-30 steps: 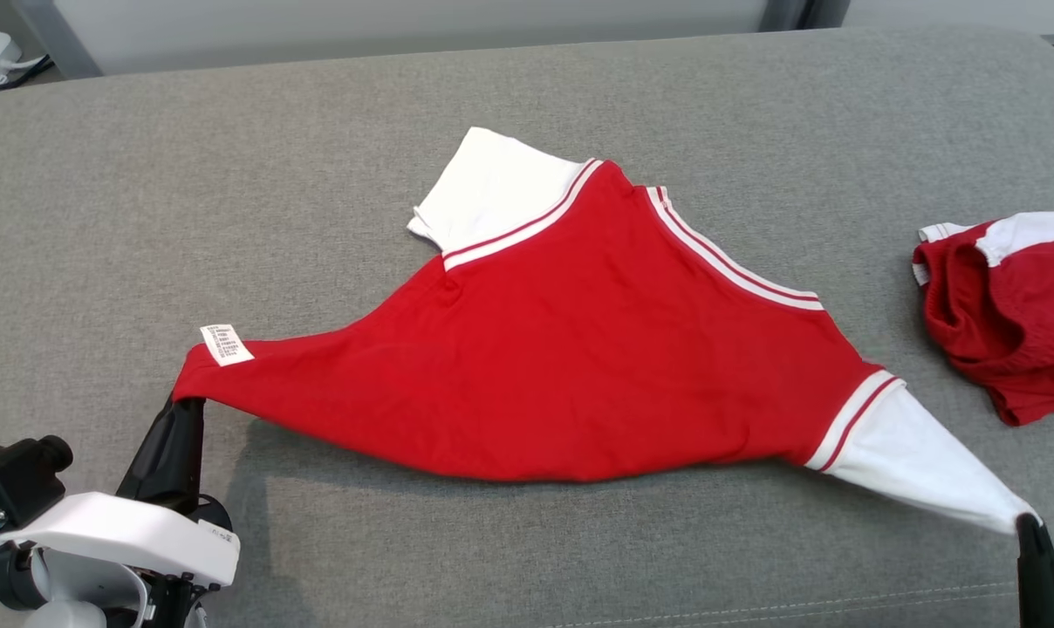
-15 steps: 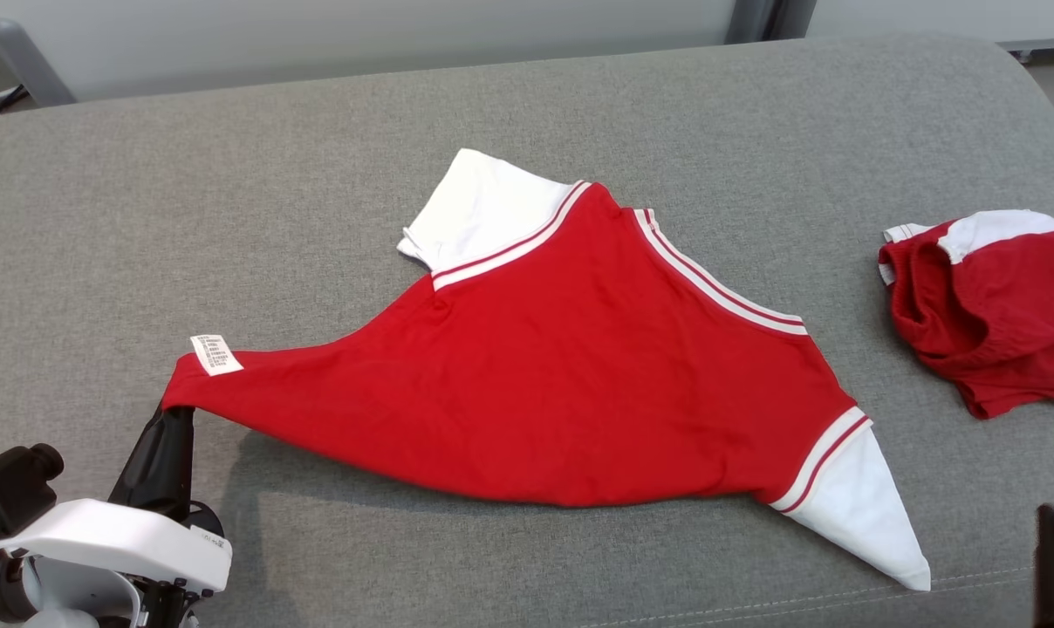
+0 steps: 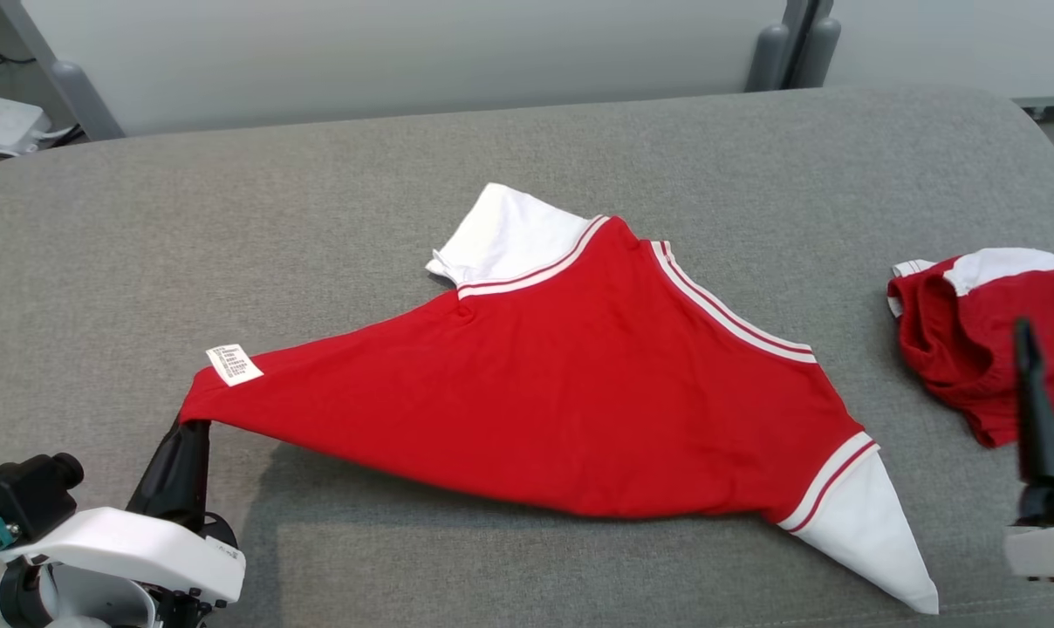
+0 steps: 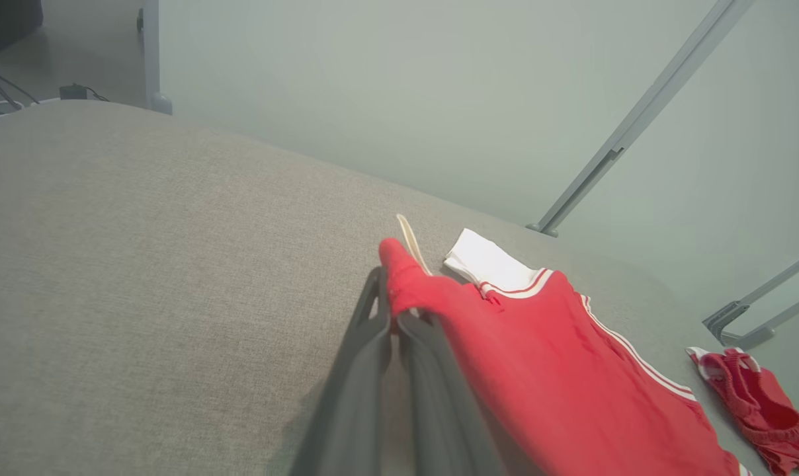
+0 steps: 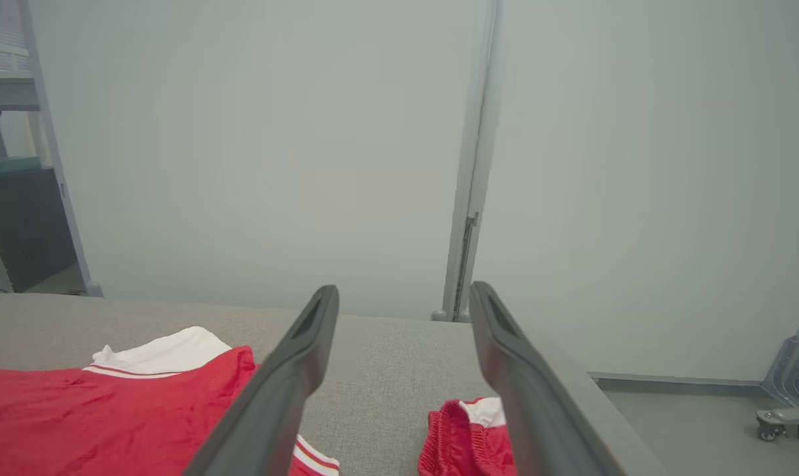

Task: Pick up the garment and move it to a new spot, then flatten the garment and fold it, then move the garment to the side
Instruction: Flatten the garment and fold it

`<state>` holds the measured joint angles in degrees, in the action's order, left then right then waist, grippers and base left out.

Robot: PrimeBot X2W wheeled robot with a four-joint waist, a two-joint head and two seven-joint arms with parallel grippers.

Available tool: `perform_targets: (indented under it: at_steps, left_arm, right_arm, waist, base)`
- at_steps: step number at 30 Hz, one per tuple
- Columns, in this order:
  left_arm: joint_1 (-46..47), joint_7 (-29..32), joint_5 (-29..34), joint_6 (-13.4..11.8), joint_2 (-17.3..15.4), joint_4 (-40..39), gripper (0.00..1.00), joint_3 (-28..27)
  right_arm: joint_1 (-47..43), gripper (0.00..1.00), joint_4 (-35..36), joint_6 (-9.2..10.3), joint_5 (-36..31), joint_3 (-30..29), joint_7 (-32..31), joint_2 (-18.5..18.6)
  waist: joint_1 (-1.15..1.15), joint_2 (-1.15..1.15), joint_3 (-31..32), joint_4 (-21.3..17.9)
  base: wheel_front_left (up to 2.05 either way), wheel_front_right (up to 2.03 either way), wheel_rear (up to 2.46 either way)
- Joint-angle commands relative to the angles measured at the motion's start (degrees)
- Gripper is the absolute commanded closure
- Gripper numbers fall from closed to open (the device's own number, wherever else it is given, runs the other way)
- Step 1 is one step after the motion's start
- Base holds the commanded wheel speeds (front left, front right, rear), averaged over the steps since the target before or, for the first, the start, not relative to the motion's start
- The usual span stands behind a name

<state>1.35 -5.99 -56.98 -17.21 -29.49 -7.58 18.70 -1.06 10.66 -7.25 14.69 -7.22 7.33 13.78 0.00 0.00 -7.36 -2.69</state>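
Status: left gripper (image 3: 192, 426) sits at 8 o'clock of the head view, fingers pressed together on the hem corner of the red garment (image 3: 579, 392), just under the care label (image 3: 235, 365). That end is lifted slightly, with shadow beneath it. The rest lies on the grey cushion (image 3: 318, 218), stretched into a skewed triangle. One white sleeve (image 3: 509, 231) is at 12 o'clock and the other white sleeve (image 3: 867, 532) points to 5 o'clock, free, its tip close to the cushion's front edge. Right gripper (image 5: 405, 292) is at 3 o'clock, fingers spread and holding nothing, raised in front of a second red garment (image 3: 972, 349). I'd put the task in the flattening stage, with no fold made yet. Risks as I read them:
- With a one-corner hold, any pull toward 9 o'clock would drag the whole shirt and bunch it rather than flatten it.
- The pinch is on thin hem, so a sharp tug could slip it.
- A straight descent by the right gripper could grab the wrong garment, since both are red and white.
- The 5 o'clock sleeve could slide off the front edge.
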Motion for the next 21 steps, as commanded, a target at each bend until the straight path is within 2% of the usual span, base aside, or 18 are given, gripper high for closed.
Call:
perform_targets:
  at_steps: [1, 5, 10, 16, 21]
  left_arm:
    - [1.11, -0.21, 0.07, 0.11, -1.47, -0.98, 1.00, -2.39]
    - [0.94, -0.28, 0.04, 0.18, -1.26, -0.76, 1.00, -2.12]
    - [1.12, -0.32, -0.08, 0.33, -1.07, -0.47, 1.00, -1.98]
    - [1.60, -0.16, 0.06, 0.56, -1.11, -0.31, 1.00, -1.63]
    - [3.37, -0.08, 0.41, 1.27, -0.50, -0.23, 1.00, -0.70]
  right_arm:
    - [1.33, 0.00, 1.86, -0.24, -2.17, 2.21, -0.36, 1.53]
    - [1.24, 0.00, 1.59, -0.24, -5.52, 5.20, -0.20, 0.27]
    - [1.35, 0.00, 0.04, -0.24, -5.14, 6.45, 0.74, -0.87]
    - [2.02, 0.00, -0.66, -0.24, -3.99, 6.52, 0.70, -0.99]
    - [5.02, 0.00, -3.18, -0.24, -1.88, 7.77, -0.17, 0.76]
  waist:
    - [0.00, 0.00, 0.57, 0.49]
    - [0.00, 0.00, 1.09, 0.85]
    - [0.00, 0.00, 1.12, 0.80]
    - [0.00, 0.00, 0.73, 0.91]
    - [0.00, 0.00, -0.82, 2.34]
  base:
    - [0.00, 0.00, 0.00]
    - [0.00, 0.00, 0.00]
    - [0.00, 0.00, 0.00]
    - [0.00, 0.00, 0.00]
    - [0.00, 0.00, 0.00]
